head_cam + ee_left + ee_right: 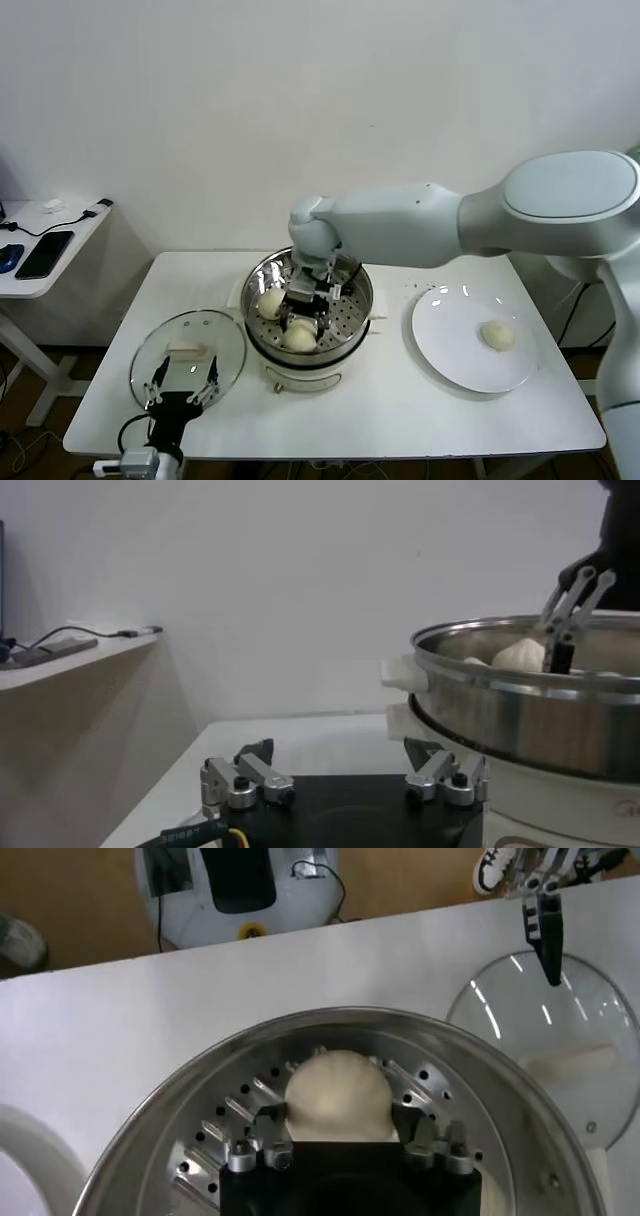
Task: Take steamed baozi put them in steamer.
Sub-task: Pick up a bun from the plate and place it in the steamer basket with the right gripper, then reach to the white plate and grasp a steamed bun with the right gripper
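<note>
The steamer (352,330) stands mid-table, shiny steel with a perforated tray. Two steamed baozi show inside it, one (271,302) at its left and one (300,337) at the front. My right gripper (303,322) reaches down into the steamer and is open. In the right wrist view its fingers (268,1120) stand either side of the front baozi (337,1093), which rests on the tray, with a small gap on one side. Another baozi (497,335) lies on the white plate (450,360). My left gripper (182,385) waits open over the glass lid.
The glass lid (225,345) with a white knob lies flat left of the steamer. The white plate sits to the steamer's right. A side table (40,275) with a phone and cables stands at far left. The table's front edge is near the lid.
</note>
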Available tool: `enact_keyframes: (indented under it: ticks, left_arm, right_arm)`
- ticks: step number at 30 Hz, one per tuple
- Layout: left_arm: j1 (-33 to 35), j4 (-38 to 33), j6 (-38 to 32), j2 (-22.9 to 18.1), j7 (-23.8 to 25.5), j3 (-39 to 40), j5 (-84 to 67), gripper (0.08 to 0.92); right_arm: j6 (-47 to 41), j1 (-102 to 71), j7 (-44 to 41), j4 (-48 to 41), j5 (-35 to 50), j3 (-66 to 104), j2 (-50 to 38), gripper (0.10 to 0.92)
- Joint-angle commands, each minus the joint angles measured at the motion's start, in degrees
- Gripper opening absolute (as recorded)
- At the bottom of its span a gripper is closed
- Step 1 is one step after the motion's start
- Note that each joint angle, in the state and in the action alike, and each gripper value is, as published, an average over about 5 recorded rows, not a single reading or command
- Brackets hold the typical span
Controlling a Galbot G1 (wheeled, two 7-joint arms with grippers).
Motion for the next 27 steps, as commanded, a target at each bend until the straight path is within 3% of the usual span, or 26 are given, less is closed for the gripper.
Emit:
enact_keyframes:
  ticks: [1, 12, 21, 27]
  left_arm:
    - [0.01, -0.07, -0.04, 0.05, -0.01, -0.01, -0.07, 0.823]
    - [0.37, -0.66, -0.03, -0.42, 0.12, 0.30, 0.24, 0.823]
    - [0.20, -1.53, 0.26, -0.89, 0.42, 0.53, 0.62, 0.823]
    - [0.16, -1.44, 0.28, -0.84, 0.57, 0.27, 0.56, 0.823]
  right_arm:
    - [3.52, -0.75, -1.04, -2.41, 0.72, 0.74, 0.59, 0.798]
    - [2.61, 15.58, -6.66, -0.37, 13.80, -4.51, -11.16, 0.823]
    - [-23.64, 23.14, -2.90, 2.25, 17.94, -15.76, -34.45, 0.823]
    - [-29.18, 13.08, -1.91, 0.63, 10.70, -14.99, -46.12, 0.823]
